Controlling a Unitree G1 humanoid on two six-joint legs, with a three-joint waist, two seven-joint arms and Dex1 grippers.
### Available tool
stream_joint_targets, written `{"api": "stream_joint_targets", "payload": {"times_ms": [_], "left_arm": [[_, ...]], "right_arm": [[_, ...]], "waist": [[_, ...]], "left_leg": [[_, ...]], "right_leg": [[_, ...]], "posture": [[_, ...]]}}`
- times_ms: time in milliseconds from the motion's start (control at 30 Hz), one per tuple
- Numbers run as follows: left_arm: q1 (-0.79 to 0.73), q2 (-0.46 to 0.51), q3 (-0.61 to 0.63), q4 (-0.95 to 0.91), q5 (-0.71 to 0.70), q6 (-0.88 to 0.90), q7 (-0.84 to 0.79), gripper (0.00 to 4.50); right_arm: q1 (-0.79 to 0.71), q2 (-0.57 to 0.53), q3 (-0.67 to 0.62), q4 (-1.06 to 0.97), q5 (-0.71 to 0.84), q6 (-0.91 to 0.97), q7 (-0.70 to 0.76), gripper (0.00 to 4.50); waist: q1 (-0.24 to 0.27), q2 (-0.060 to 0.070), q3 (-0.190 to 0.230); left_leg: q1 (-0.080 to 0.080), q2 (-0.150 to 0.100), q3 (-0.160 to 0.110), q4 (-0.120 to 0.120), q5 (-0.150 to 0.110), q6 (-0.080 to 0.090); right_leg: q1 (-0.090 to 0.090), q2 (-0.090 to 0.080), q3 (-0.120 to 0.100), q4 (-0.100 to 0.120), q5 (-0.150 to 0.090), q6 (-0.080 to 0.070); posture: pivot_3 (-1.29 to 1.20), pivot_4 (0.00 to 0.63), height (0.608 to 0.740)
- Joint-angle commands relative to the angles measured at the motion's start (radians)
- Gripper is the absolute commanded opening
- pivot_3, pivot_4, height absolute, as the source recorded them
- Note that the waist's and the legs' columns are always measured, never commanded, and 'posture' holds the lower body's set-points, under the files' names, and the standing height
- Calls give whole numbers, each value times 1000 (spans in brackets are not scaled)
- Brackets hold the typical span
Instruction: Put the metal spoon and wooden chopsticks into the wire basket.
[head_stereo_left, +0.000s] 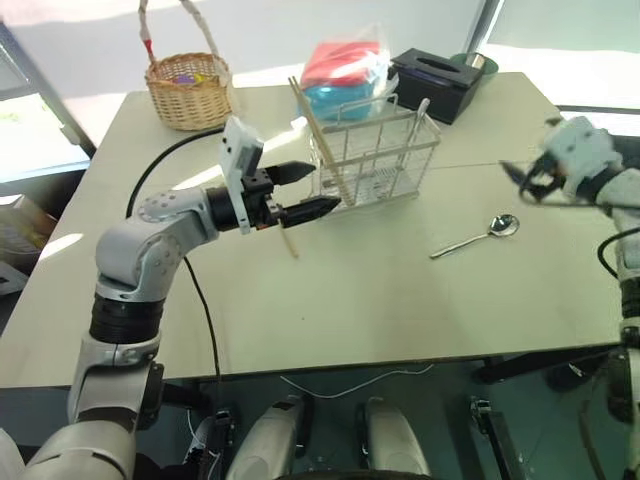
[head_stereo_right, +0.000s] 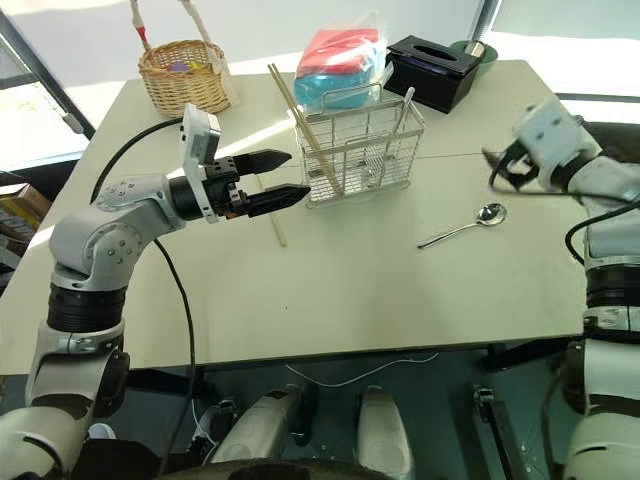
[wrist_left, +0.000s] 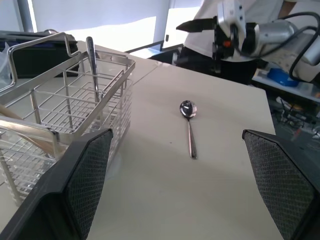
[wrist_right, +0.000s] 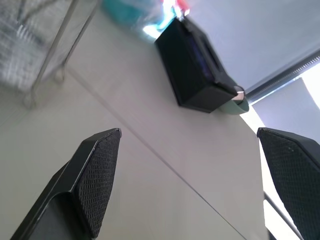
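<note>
The wire basket (head_stereo_left: 378, 150) stands at the middle back of the table. A wooden chopstick (head_stereo_left: 318, 135) leans in its left end, and a thin metal handle (head_stereo_left: 421, 112) stands in its right end. Another wooden chopstick (head_stereo_left: 290, 240) lies on the table just in front of the basket's left corner. My left gripper (head_stereo_left: 327, 187) hovers open above that chopstick, pointing at the basket, with nothing between its fingers. The metal spoon (head_stereo_left: 476, 238) lies on the table to the right of the basket, also seen in the left wrist view (wrist_left: 189, 127). Above and right of the spoon, my right gripper (head_stereo_left: 515, 182) is open and empty.
A round wicker basket (head_stereo_left: 188, 90) with a tall handle sits at the back left. Behind the wire basket are a bagged red and blue bundle (head_stereo_left: 345, 68) and a black box (head_stereo_left: 437, 82). A black cable (head_stereo_left: 160, 160) runs over the table's left side.
</note>
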Motion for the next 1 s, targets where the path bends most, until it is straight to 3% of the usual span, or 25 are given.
{"api": "stream_joint_targets", "payload": {"times_ms": [33,167,367,567,1000], "left_arm": [[-4,4,20,-26,-7,-10,1,4373],[-14,4,21,-23,-11,-6,-6,4373],[-24,9,12,-16,-11,-5,-27,4373],[-41,5,7,-23,-16,3,-40,4373],[-48,3,9,-32,-10,2,-35,4373]], "right_arm": [[66,95,-221,-253,134,365,-204,4500],[182,219,-361,-476,207,613,-334,4500],[280,324,-449,-614,262,729,-428,4500],[266,384,-509,-574,325,755,-468,4500],[208,410,-447,-319,343,613,-489,4500]], "waist": [[15,-1,0],[35,0,-1],[39,1,0],[31,1,-1],[8,1,-1]], "left_leg": [[0,0,0,0,-1,-1],[-3,-1,-1,2,-1,-1],[-6,-1,1,3,-1,-2],[-6,-1,1,3,0,-1],[-6,-1,1,3,1,0]], "right_leg": [[-1,0,0,0,0,0],[-1,1,0,-1,0,0],[-4,0,1,-1,0,-1],[-4,0,1,-1,0,-1],[-4,0,1,0,1,1]], "posture": [[0,150,721],[0,150,721],[0,150,721],[0,150,721],[0,150,721]]}}
